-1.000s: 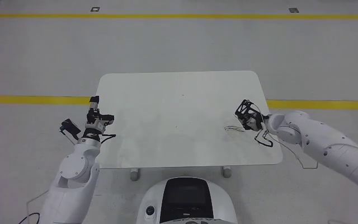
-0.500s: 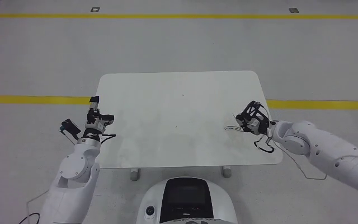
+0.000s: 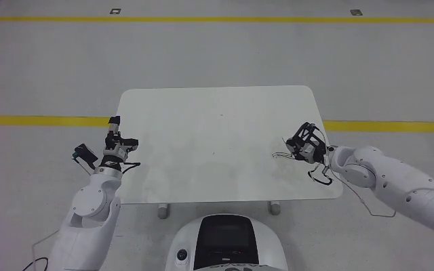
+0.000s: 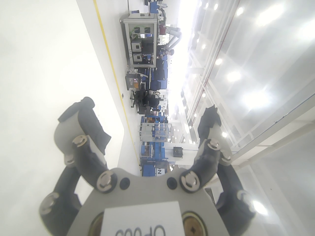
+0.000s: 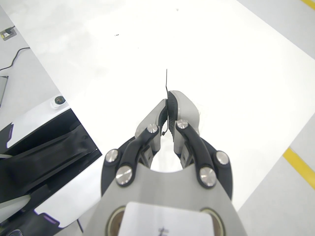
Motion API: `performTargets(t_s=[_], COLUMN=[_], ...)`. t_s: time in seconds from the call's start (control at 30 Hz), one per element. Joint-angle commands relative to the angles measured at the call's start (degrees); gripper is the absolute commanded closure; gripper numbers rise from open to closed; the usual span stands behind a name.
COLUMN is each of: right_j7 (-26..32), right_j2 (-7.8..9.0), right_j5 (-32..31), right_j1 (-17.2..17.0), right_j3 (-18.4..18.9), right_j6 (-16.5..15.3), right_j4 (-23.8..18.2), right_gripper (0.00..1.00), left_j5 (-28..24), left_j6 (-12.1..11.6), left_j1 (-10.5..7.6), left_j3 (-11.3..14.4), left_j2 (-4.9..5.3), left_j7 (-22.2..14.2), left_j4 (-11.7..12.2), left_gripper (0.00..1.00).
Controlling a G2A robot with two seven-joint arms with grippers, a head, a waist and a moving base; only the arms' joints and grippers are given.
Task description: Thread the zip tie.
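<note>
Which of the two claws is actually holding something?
The right gripper, pinched shut on the thin black zip tie; the left gripper gapes open, empty.

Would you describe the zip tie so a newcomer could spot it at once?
Over the white table, look near the right edge for the right gripper. The zip tie is the thin black strip pinched between its shut fingers, poking out past their tips; the left gripper, open, holds nothing.

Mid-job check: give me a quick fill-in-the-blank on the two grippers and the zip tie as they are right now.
1. The right gripper is ____ on the zip tie.
2. The left gripper is ____ and holds nothing.
3. The zip tie is ____ in colour.

Missing words: shut; open; black.
</note>
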Motion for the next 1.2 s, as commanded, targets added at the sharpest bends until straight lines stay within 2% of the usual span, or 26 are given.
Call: performTargets(t_s=[0.0,0.17,0.23,0.4,0.7,0.73,0.8,0.83,0.9,0.97,1.03,1.1,1.17], right_j7=[0.36,-1.47,-2.22,-6.19,-6.54,-6.76,-3.85,-2.89,-2.40,-0.30,-1.26,-6.58,-8.99], right_j2=[-0.25,-0.27,-0.14,0.13,0.09,0.01,-0.13,-0.26,-0.33,-0.41,-0.38,-0.06,0.07], right_j5=[-4.01,-14.62,-17.87,-31.95,-32.30,-32.88,-40.19,-43.59,-47.73,-55.69,-55.69,-55.69,-55.69], right_j1=[-0.03,-1.95,-3.05,-5.59,-5.87,-6.20,-6.95,-7.86,-9.04,-10.14,-9.62,-7.19,-5.88], right_j3=[0.61,2.04,2.36,2.74,2.84,3.25,3.10,3.05,3.21,3.14,2.54,0.87,-0.77], right_j6=[2.81,11.94,14.38,18.40,18.79,20.47,24.91,28.29,31.58,35.75,38.27,38.27,38.27], right_j4=[-1.37,-6.54,-7.91,-9.62,-9.75,-9.36,-9.78,-10.84,-11.43,-11.45,-11.02,-9.63,-9.03], right_gripper=[1.00,1.00,1.00,1.00,1.00,1.00,1.00,1.00,1.00,1.00,1.00,1.00,1.00], left_j5=[0.00,0.00,0.00,0.00,0.00,0.00,0.00,0.00,0.00,0.00,0.00,0.00,0.00], left_j6=[0.00,0.00,0.00,0.00,0.00,0.00,0.00,0.00,0.00,0.00,0.00,0.00,0.00], left_j1=[0.00,0.00,0.00,0.00,0.00,0.00,0.00,0.00,0.00,0.00,0.00,0.00,0.00], left_j3=[0.00,0.00,0.00,0.00,0.00,0.00,0.00,0.00,0.00,0.00,0.00,0.00,0.00], left_j2=[0.00,0.00,0.00,0.00,0.00,0.00,0.00,0.00,0.00,0.00,0.00,0.00,0.00], left_j7=[0.00,0.00,0.00,0.00,0.00,0.00,0.00,0.00,0.00,0.00,0.00,0.00,0.00], left_j4=[0.00,0.00,0.00,0.00,0.00,0.00,0.00,0.00,0.00,0.00,0.00,0.00,0.00], left_gripper=[0.00,0.00,0.00,0.00,0.00,0.00,0.00,0.00,0.00,0.00,0.00,0.00,0.00])
